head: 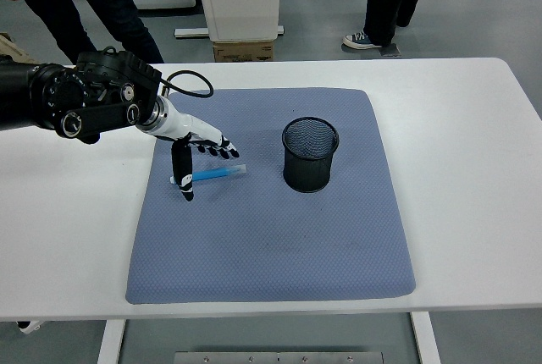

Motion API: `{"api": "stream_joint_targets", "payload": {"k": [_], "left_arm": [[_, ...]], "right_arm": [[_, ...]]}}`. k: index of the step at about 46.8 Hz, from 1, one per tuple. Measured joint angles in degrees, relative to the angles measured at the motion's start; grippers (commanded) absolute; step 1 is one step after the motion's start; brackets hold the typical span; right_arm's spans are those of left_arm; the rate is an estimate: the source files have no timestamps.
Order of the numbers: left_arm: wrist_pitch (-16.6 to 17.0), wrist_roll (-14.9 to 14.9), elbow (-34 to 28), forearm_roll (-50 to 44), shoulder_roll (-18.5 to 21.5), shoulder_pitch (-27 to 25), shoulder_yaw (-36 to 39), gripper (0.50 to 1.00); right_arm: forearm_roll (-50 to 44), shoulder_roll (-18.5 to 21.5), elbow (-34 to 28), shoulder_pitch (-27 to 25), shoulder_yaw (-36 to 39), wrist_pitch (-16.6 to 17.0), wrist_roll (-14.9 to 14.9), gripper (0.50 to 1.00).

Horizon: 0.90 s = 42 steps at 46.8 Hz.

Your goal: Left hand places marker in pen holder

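Note:
A blue marker (212, 175) with a pale cap lies flat on the blue-grey mat (271, 245), left of a black mesh pen holder (310, 155) that stands upright. My left hand (196, 159) hovers right over the marker's left part, fingers spread: the thumb points down at the marker's left end and the other fingers (222, 149) stretch out just above it. Nothing is held. The right arm does not show.
The mat covers the middle of the white table (474, 169). Behind the table stand a white cabinet with a cardboard box (244, 49) and people's legs (102, 4) at top left and top right.

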Motion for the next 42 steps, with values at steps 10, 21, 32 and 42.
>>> {"api": "stream_joint_targets", "payload": {"k": [10, 21, 32, 42], "left_arm": [[0.00, 0.00, 0.00, 0.00, -0.71, 0.08, -0.07, 1.000], [0.19, 0.00, 0.00, 0.00, -2.01, 0.25, -0.07, 1.000], [0.31, 0.00, 0.00, 0.00, -2.70, 0.67, -0.15, 1.000], [1.54, -0.03, 0.00, 0.00, -3.14, 1.15, -0.22, 1.000]], "right_arm": [[0.00, 0.00, 0.00, -0.01, 0.00, 0.00, 0.00, 1.000], [0.00, 0.00, 0.00, 0.02, 0.00, 0.00, 0.00, 1.000], [0.00, 0.00, 0.00, -0.02, 0.00, 0.00, 0.00, 1.000], [0.00, 0.00, 0.00, -0.01, 0.00, 0.00, 0.00, 1.000]]}}
